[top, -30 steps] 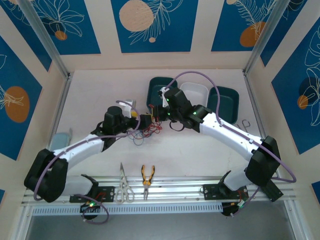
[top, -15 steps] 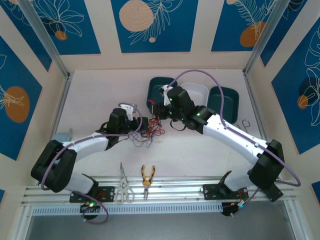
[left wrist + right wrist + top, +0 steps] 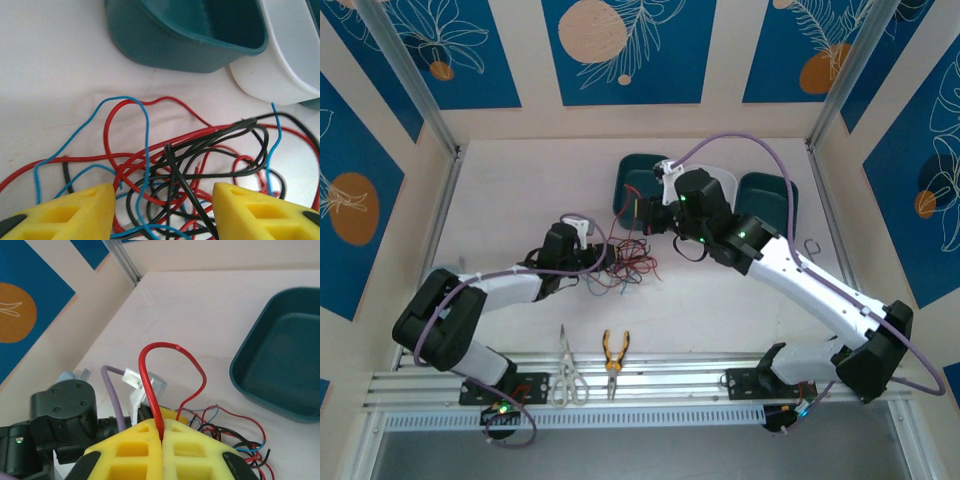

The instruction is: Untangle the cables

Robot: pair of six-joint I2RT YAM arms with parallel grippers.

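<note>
Cables (image 3: 620,262) sit mid-table as a loose red/blue/black knot, just in front of the teal bin (image 3: 638,172).

Top view: the left gripper (image 3: 603,258) is low at the knot's left edge. The right gripper (image 3: 640,212) is above and behind it, near the bin. Scissors (image 3: 565,368) and pliers (image 3: 614,352) lie at the near edge, well apart from the work.

Left wrist: the left gripper (image 3: 162,210) has its yellow fingers (image 3: 85,210) spread, with several strands of the cables (image 3: 190,165) running between them. Black, red and blue all cross the gap and nothing is pinched. The teal bin (image 3: 200,35) and white bin (image 3: 285,65) are right behind.

Right wrist: the right gripper (image 3: 162,432) is clenched on a single red wire (image 3: 150,370), which arches up out of the pads and drops back to the cables (image 3: 240,442) below.

Risks:
- The left jaws could close on a mixed bundle rather than one strand. If that bundle includes the red wire, both arms pull the same line and the knot cinches.
- The red wire looks threaded through the black loops, so lifting it may drag the whole clump up instead of freeing it.
- The wire is thin and may slip from the pads under tension.
</note>
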